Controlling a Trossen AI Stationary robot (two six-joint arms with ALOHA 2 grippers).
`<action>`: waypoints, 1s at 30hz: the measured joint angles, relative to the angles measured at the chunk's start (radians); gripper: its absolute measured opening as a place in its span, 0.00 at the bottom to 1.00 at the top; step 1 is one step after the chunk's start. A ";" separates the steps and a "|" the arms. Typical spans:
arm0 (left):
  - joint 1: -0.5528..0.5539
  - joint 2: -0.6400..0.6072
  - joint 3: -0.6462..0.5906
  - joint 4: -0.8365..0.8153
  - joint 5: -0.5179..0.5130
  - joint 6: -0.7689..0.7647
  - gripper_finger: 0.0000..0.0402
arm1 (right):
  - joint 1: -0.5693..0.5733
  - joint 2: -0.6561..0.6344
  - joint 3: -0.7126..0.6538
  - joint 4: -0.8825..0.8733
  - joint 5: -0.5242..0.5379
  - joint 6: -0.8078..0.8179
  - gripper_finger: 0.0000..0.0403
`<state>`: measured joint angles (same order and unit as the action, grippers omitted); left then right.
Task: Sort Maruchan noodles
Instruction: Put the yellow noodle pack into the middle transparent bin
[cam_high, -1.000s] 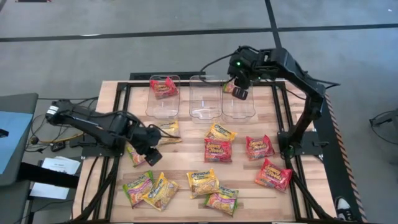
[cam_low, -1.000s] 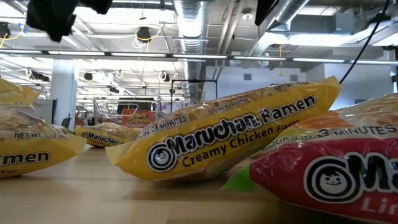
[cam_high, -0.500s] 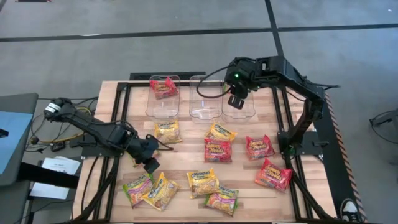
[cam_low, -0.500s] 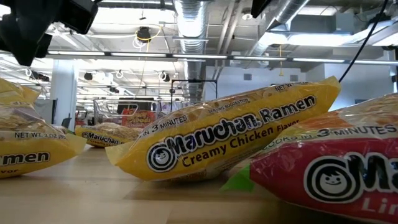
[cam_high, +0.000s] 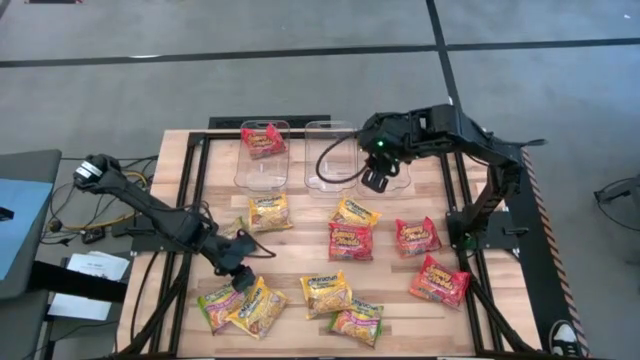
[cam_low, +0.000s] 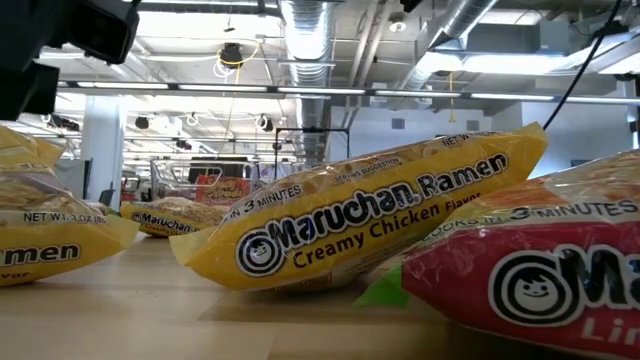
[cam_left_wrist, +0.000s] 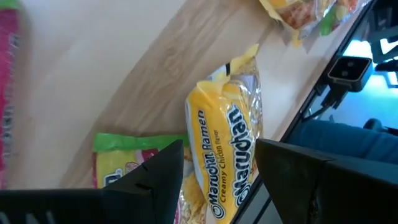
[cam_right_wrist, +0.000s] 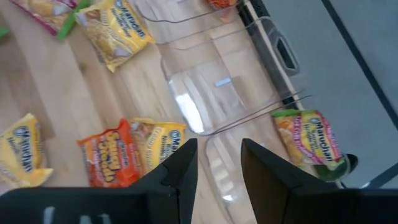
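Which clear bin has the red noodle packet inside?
The left bin of the three in the high view. It holds a red packet; the middle bin looks empty.

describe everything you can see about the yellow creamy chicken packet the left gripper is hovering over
The yellow Creamy Chicken packet is a flat, glossy plastic Maruchan Ramen pouch with dark blue lettering and crimped ends. It lies flat on the wooden table near its front left corner, angled, touching or slightly overlapping the green-and-pink packet beside it. The left gripper is above it, fingers open on either side of the packet in the left wrist view, not clamping it. It looks sealed and undamaged.
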<state>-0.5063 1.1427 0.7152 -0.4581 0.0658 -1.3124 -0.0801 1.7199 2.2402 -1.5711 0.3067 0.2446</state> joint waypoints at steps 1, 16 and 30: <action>-0.005 0.002 -0.012 0.024 -0.001 -0.006 0.46 | 0.010 0.000 0.000 0.000 -0.001 0.010 0.37; -0.037 0.004 -0.133 0.213 -0.052 -0.063 0.46 | 0.128 0.000 0.000 0.000 -0.001 0.073 0.37; -0.049 0.072 -0.134 0.315 -0.057 -0.062 0.46 | 0.146 0.001 0.000 0.001 0.000 0.107 0.37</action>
<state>-0.5556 1.2148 0.5812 -0.1429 0.0089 -1.3746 0.0654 1.7206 2.2400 -1.5705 0.3065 0.3515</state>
